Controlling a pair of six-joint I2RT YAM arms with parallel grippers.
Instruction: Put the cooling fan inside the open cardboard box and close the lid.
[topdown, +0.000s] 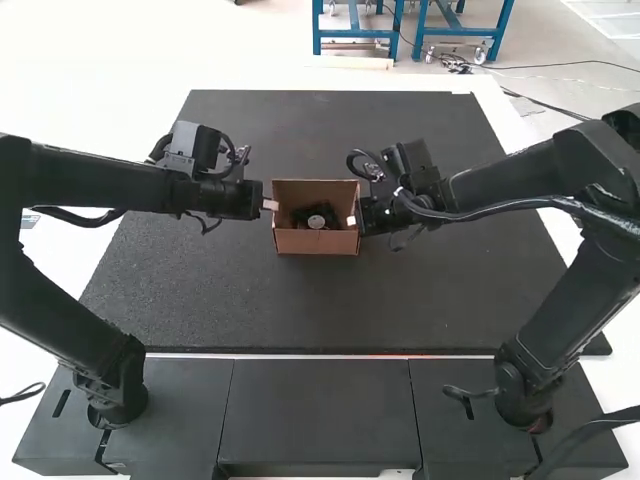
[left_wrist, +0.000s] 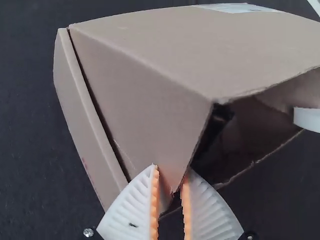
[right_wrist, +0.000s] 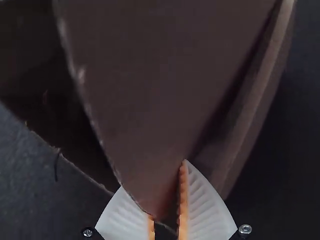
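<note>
Fan: the cooling fan (topdown: 318, 217) lies on the floor of the cardboard box (topdown: 316, 241), dark against the brown, with the top open above it.
Box: it stands on the black mat (topdown: 200, 285), midway between the two arms, with its side flaps raised and the lid not yet shut.
Left end effector: the left end effector (left_wrist: 169, 176) is clamped on a corner of the left flap (left_wrist: 150, 95), orange pads pressed to either face of the card.
Right end effector: the right end effector (right_wrist: 168, 194) is likewise pinched onto the right flap (right_wrist: 150, 95), which passes between its fingers.
Step in hand: placing looks done, so the job now is folding the flaps over the fan.
Doing it well: swing each flap in an arc about its crease rather than dragging it sideways (a light box will slide or tip on the mat). Lower one flap ahead of the other so their edges do not clash. Let go before the fingers are trapped under the card.
Hidden: the flap creases cannot be made out, nor can any front or rear flaps. The right wrist view is dim, and its near finger sits mostly behind the card. The fan's round hub, though small, can be seen facing up.
</note>
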